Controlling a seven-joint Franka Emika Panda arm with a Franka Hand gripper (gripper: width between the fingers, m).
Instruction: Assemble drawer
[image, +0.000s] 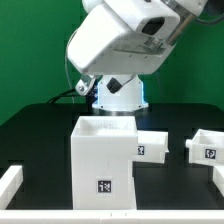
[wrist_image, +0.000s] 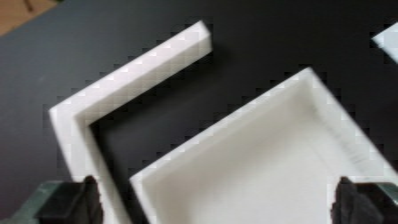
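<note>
The large white hollow casing (image: 103, 160) stands front centre with a square tag low on its front. A low white tray box (image: 152, 146) with a tag sits to its right in the exterior view, touching or nearly so. A second tagged tray box (image: 206, 147) lies at the exterior view's right. In the wrist view my gripper (wrist_image: 217, 200) is open and empty, with its dark fingers (wrist_image: 71, 200) wide apart. It hangs above a white open-topped drawer part (wrist_image: 267, 150); I cannot tell which one. The fingers show below the arm's white body in the exterior view.
An L-shaped white bar (wrist_image: 111, 100) lies on the black table beside the part under the gripper. A white bar (image: 10, 185) shows at the exterior view's left front edge, and another white piece (image: 218, 180) at the right edge. The robot base (image: 118, 95) stands behind the casing.
</note>
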